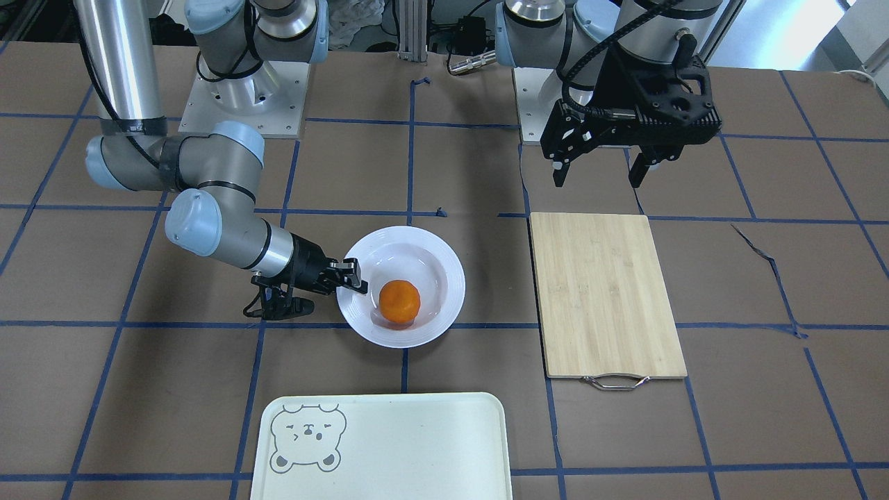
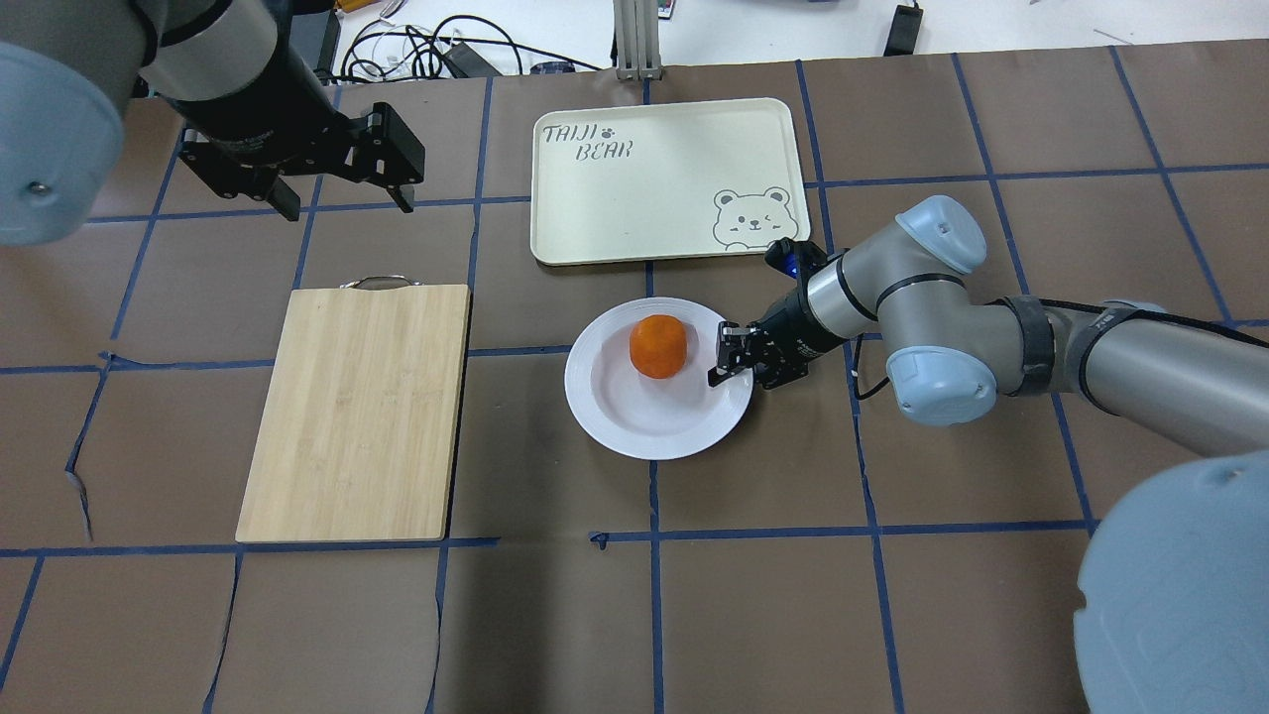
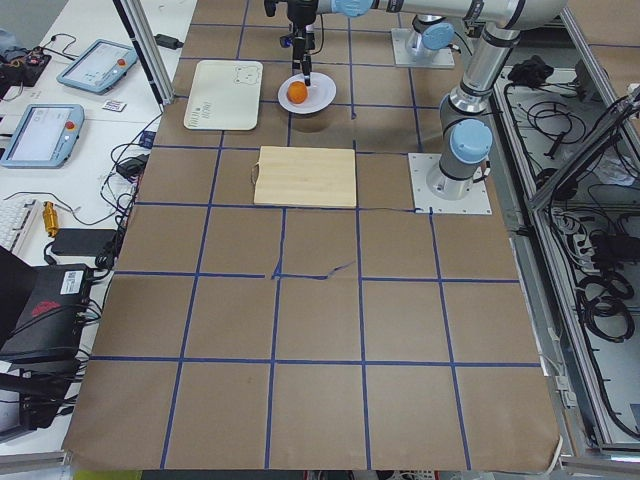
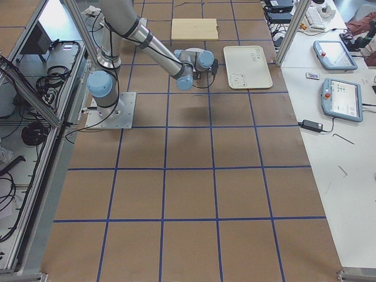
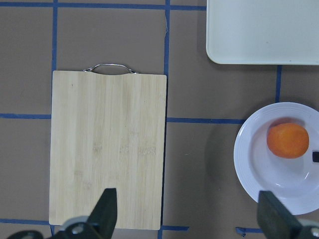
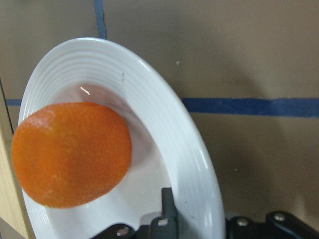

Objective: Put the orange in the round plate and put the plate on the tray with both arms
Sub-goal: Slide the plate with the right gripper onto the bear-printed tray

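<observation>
The orange [image 1: 399, 303] [image 2: 657, 345] [image 6: 70, 154] lies in the sunken centre of the round plate [image 1: 437, 257] [image 2: 634, 426] [image 6: 164, 124], which sits mid-table. My right gripper [image 1: 351, 276] [image 2: 729, 359] reaches in low from the side and is shut on the plate's rim, one finger inside the rim and the other below it. The cream tray [image 1: 417, 417] [image 2: 644, 198] with the bear drawing lies just beyond the plate and holds nothing. My left gripper [image 1: 601, 170] [image 2: 342, 198] [image 5: 189, 214] hangs open and holds nothing, high above the table near the cutting board.
A bamboo cutting board [image 1: 608, 292] [image 2: 357, 407] [image 5: 107, 149] with a metal handle lies to the plate's side, on my left. Brown paper with blue tape lines covers the table. Cables and an aluminium post stand past the tray.
</observation>
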Robot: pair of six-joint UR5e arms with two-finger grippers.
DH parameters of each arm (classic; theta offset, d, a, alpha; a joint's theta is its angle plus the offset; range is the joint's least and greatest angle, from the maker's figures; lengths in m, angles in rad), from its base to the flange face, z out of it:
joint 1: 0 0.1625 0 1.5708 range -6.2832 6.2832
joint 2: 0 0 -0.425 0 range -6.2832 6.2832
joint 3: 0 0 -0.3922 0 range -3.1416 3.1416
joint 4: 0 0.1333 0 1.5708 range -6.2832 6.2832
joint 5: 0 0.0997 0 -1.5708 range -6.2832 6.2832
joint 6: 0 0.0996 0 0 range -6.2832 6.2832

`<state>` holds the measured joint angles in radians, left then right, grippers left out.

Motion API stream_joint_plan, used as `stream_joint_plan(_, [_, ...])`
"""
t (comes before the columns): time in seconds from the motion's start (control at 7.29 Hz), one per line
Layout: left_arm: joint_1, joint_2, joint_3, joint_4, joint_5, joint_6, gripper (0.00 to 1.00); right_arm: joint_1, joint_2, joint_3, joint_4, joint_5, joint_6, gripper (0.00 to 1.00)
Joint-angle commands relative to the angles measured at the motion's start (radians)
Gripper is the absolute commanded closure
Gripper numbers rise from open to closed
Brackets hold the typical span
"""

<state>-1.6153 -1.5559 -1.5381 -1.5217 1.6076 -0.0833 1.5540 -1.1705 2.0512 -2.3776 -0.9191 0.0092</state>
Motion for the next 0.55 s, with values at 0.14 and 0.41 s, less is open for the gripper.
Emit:
stream_joint_plan(0.14, [0.0, 0.0, 0.0, 0.0, 0.0, 0.0, 0.0, -0.003, 0.009, -0.064, -0.13, 0.009, -0.009, 1.0])
stream_joint_plan(0.41, [0.0, 0.0, 0.0, 0.0, 0.0, 0.0, 0.0, -0.003, 0.063, -0.267, -0.041, -0.001, 0.009, 1.0])
